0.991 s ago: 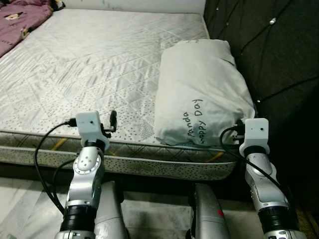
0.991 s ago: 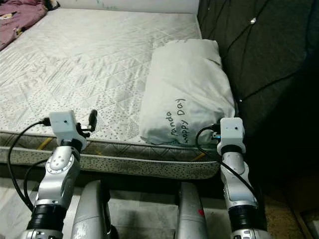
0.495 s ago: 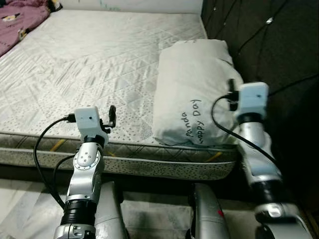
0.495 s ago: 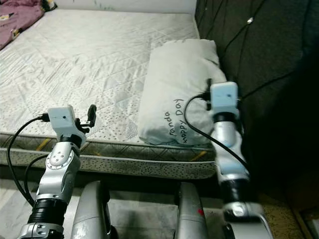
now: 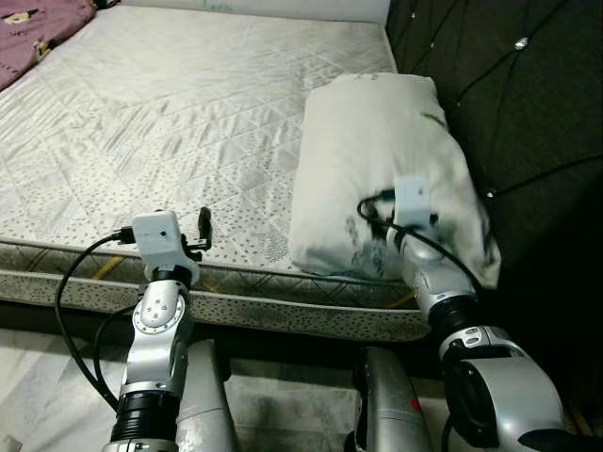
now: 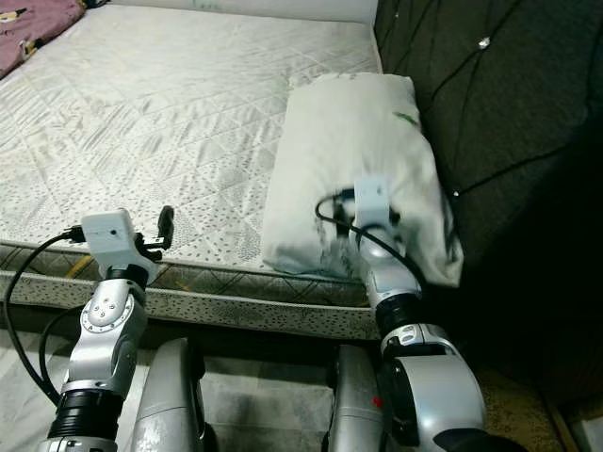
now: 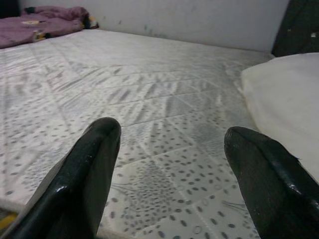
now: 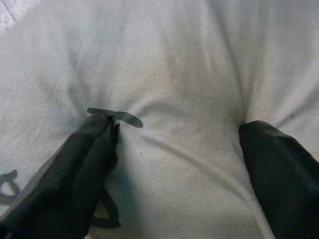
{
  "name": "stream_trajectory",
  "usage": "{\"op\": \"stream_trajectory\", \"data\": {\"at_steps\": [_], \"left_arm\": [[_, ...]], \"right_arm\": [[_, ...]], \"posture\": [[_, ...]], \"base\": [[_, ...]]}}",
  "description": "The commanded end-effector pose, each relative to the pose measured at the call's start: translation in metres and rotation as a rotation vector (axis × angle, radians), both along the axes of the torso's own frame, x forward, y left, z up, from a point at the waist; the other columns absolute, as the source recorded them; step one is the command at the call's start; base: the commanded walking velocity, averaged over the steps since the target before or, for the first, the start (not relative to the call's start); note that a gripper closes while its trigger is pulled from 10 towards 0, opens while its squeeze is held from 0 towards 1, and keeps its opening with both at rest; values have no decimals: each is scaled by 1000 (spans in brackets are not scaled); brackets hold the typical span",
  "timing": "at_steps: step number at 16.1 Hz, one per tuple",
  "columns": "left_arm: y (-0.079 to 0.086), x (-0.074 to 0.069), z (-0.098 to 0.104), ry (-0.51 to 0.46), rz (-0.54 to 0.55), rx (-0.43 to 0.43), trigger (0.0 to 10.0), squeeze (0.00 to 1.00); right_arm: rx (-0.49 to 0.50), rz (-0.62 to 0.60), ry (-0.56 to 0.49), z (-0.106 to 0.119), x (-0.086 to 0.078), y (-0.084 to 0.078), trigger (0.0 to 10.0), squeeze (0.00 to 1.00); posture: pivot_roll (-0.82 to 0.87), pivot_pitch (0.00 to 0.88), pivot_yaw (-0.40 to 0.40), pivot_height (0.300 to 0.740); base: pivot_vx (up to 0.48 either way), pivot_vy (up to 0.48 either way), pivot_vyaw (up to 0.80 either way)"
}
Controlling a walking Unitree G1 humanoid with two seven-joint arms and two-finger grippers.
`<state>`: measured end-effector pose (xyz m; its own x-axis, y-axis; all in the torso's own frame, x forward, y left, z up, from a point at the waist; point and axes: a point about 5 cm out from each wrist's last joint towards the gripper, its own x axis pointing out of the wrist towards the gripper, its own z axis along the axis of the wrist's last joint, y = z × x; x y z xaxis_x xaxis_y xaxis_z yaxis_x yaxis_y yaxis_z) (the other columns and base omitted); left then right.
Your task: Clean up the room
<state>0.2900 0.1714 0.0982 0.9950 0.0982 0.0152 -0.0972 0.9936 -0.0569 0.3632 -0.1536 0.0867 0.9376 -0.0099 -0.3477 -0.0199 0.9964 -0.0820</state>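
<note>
The left gripper (image 7: 169,169) hovers spread over the mattress (image 5: 170,122) edge, well off. The right gripper (image 8: 174,164) — nearer, fingers apart — presses into the pillow (image 5: 377,151), whose long axis runs away along the headboard (image 5: 509,94).

Two silver metal arms with rounded joints and black collar bands. Each wrist carries a small white box camera trailing looped black cables. The left gripper (image 7: 169,184) and right gripper (image 8: 182,174) have long glossy black fingers.

Matt cloth pillow (image 5: 377,151); quilted mattress (image 5: 170,122)
</note>
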Motion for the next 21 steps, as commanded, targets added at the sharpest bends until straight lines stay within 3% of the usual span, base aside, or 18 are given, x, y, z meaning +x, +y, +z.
{"op": "stream_trajectory", "data": {"at_steps": [1, 3, 5, 6, 9, 12, 21], "left_arm": [[0, 1, 3, -6, 1, 1, 10000, 0], [0, 5, 4, -5, 0, 3, 10000, 0], [0, 10, 8, -23, -3, 8, 10000, 0], [1, 14, 14, -49, 4, 8, 10000, 0], [4, 19, 20, -80, 24, 1, 10000, 0], [5, 17, 15, -70, 28, -2, 10000, 0], [10, 11, 5, -40, 49, 6, 10000, 0]], "right_arm": [[40, 1, 114, -18, -8, 1, 10000, 1000], [99, -36, 130, -19, -6, -2, 10000, 1000], [156, -47, -1, 2, 5, -2, 10000, 996], [144, -4, -169, 27, 13, 0, 10000, 0], [159, 35, -371, 55, 13, 2, 10000, 0], [111, 53, -515, 71, 5, 4, 10000, 0], [97, 76, -538, 68, -6, 12, 10000, 0]], "posture": [[39, 0, -56, 547], [28, 0, -49, 547], [22, 0, -44, 547], [18, 0, -41, 547], [4, 0, -34, 547], [-22, 0, -19, 551], [-12, 0, -20, 636]], "base": [[0, 0, 0], [0, 0, 0], [0, 0, 0], [0, 0, 0], [0, 0, 0], [0, 0, -323], [0, 0, -417]]}}
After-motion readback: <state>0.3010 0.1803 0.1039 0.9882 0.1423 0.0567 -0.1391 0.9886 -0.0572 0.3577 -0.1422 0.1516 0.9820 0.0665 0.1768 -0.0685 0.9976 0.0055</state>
